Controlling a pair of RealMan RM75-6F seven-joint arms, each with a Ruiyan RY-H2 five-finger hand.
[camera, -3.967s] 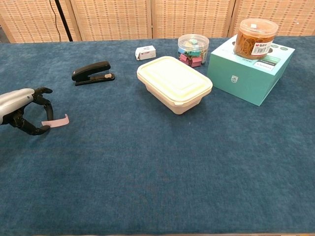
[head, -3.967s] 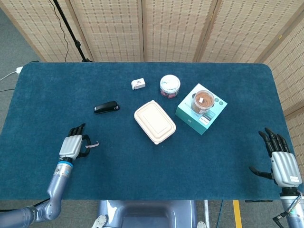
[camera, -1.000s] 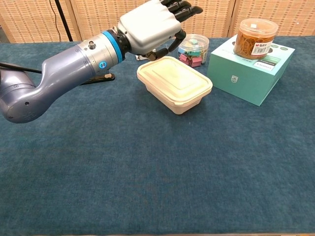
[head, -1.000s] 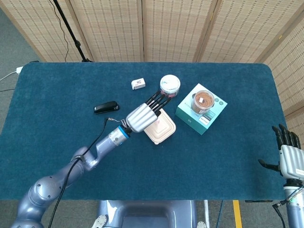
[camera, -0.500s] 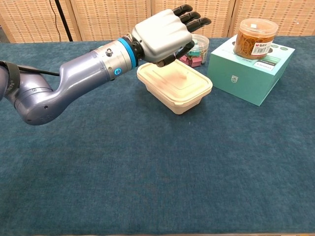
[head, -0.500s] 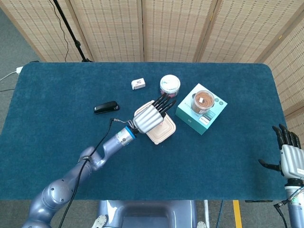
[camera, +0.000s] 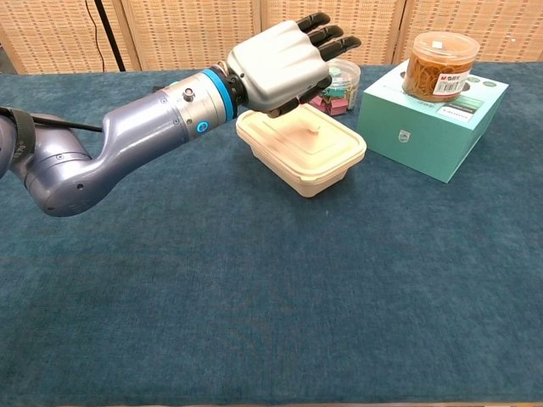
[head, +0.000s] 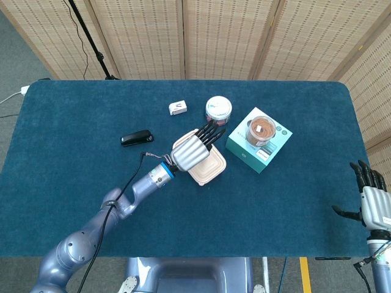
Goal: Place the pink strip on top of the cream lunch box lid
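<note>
One pink strip has its end at the lid of the one cream lunch box, a small pale piece near the middle of the lid, just below the left hand; that hand hovers palm down above the box's far left part with fingers stretched forward and slightly spread, and whether it holds the strip or any fingertip touches it cannot be told. In the head view the hand covers most of the lid; the right hand waits at the table's near right corner, fingers upright and apart, empty. Elsewhere stand one black stapler, one small white box, one clear tub of coloured clips, and one teal carton bearing one jar of rubber bands; all rest on a dark blue cloth-covered table; woven bamboo screens stand behind it.
</note>
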